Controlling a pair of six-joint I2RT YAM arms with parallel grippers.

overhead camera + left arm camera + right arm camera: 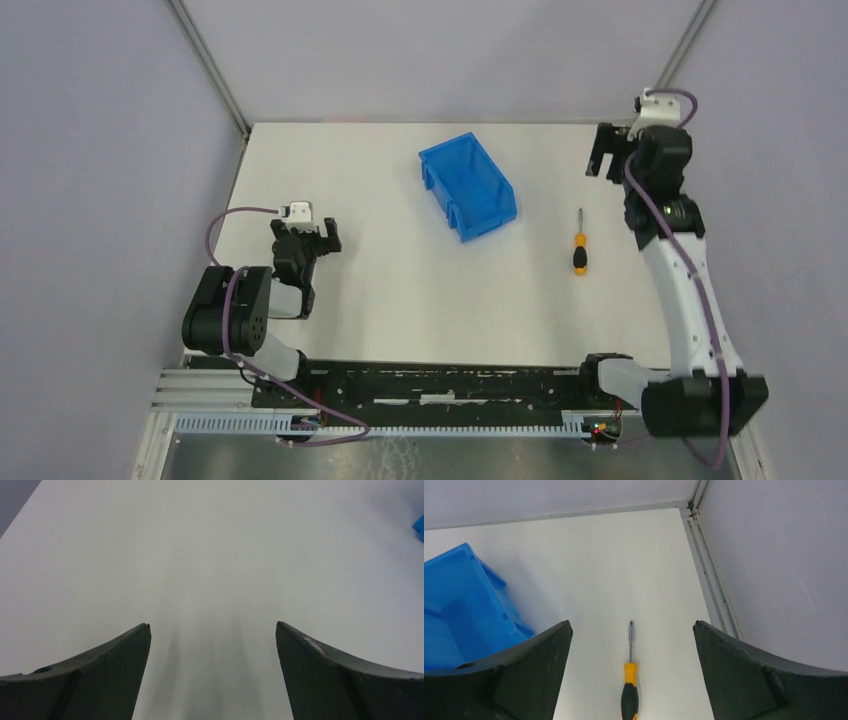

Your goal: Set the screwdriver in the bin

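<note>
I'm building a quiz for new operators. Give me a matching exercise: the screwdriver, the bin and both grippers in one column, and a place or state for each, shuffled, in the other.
1. screwdriver
2. bin
3. left gripper
4. right gripper

a. open, over bare table
b. blue, at the far middle of the table
c. open, with the screwdriver centred in its wrist view
d. lying flat on the table, to the right of the bin

Pairs: 1-d, 2-b, 3-a, 4-c

- A white tabletop [400, 300] is enclosed by pale grey walls [100, 150].
- Metal frame posts [208, 65] are set at its far corners.
- A slotted rail [400, 425] is fixed along its near edge.
</note>
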